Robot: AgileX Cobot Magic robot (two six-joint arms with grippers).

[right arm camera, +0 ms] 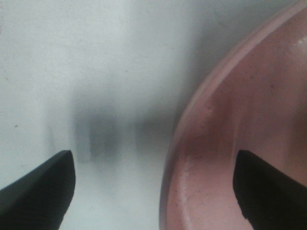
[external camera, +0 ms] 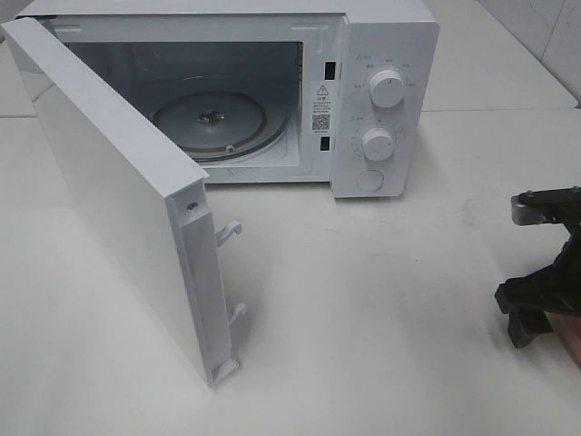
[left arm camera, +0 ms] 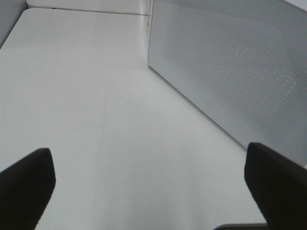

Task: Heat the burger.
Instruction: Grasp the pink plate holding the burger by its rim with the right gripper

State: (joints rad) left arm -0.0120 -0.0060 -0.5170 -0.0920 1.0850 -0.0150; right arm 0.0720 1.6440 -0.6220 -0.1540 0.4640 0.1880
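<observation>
The right gripper [right arm camera: 153, 158] is hovering with jaws spread across the rim of the pink plate [right arm camera: 249, 96] at the right edge of the table [external camera: 381, 300]. The burger is not showing in any view; probably it is lying farther right. The left gripper [left arm camera: 148, 151], also spread, is standing well apart, beside the microwave door [left arm camera: 230, 72].

Wide-spread claw [left arm camera: 149, 184] near, seemingly, a microwave door [left arm camera: 240, 72]

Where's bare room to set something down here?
Bare tabletop stretches between the open microwave door and the right claw; the glass turntable is bare too. Crowded at the right edge, where that claw straddles the pink plate's rim.
</observation>
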